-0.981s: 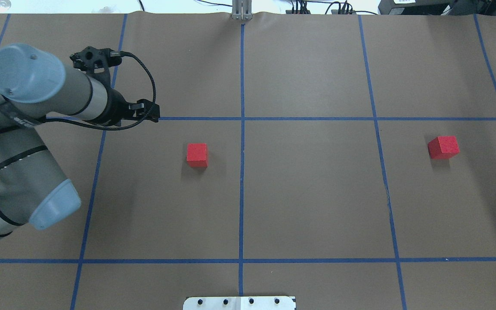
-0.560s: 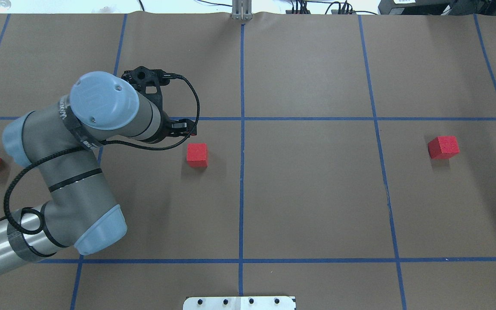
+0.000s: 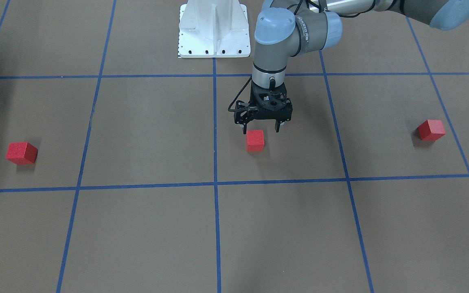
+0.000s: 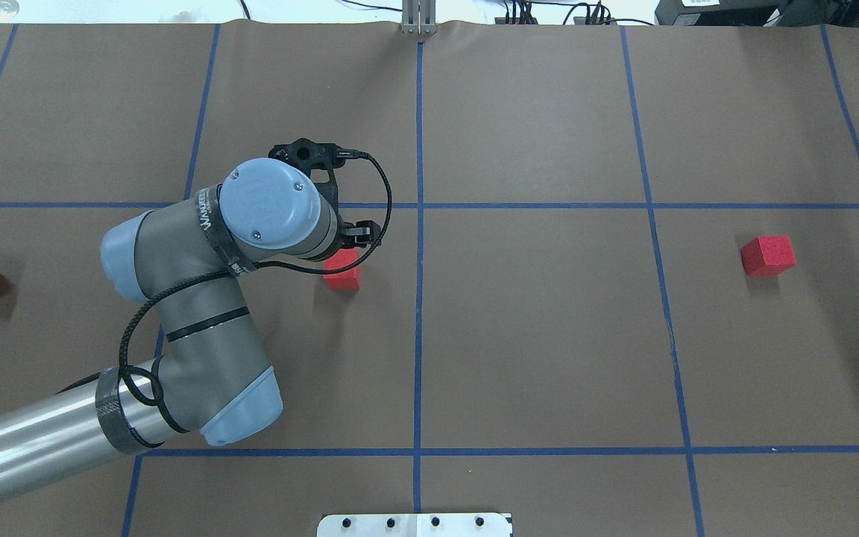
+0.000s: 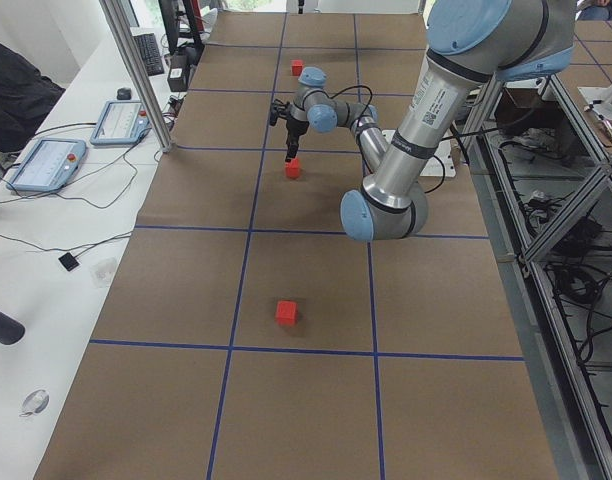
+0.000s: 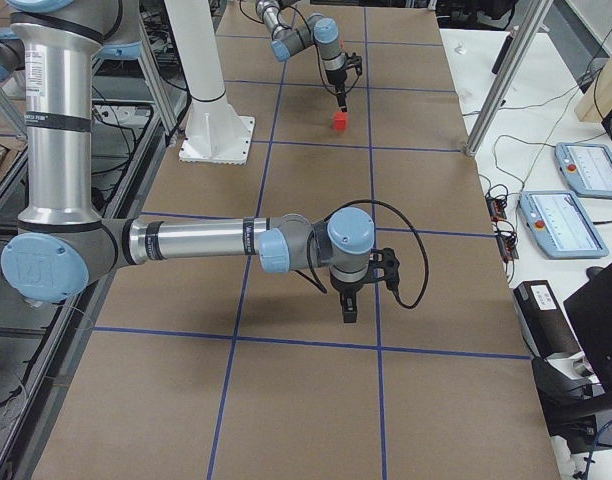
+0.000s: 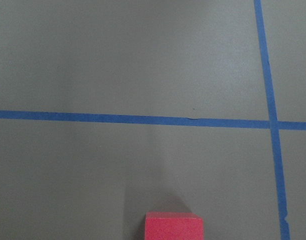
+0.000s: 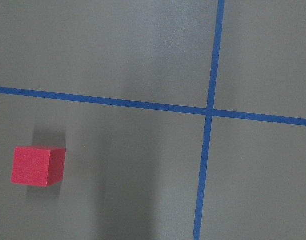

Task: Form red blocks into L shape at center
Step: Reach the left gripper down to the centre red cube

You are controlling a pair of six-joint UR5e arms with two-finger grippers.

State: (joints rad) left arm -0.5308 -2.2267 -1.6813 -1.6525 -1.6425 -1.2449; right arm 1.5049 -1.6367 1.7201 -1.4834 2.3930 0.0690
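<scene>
Hovering over the middle block (image 3: 255, 140), my left gripper (image 3: 260, 129) had its jaws spread wider than the cube, tips above its top and not yet around it. To pick it well, I judged I should centre the jaws on the cube, square them to two opposite faces, drop straight down and close gently; a skewed grip could twist it. That block sat near the center (image 4: 420, 205), on my left of it. The left block (image 3: 431, 130) and right block (image 3: 22, 153) lay well apart at either end. All three were matte red cubes with plain flat faces, on smooth brown paper (image 4: 549, 335) ruled with blue tape (image 4: 534, 205). Whether the right gripper (image 6: 348, 310) was spread or closed I could not tell
</scene>
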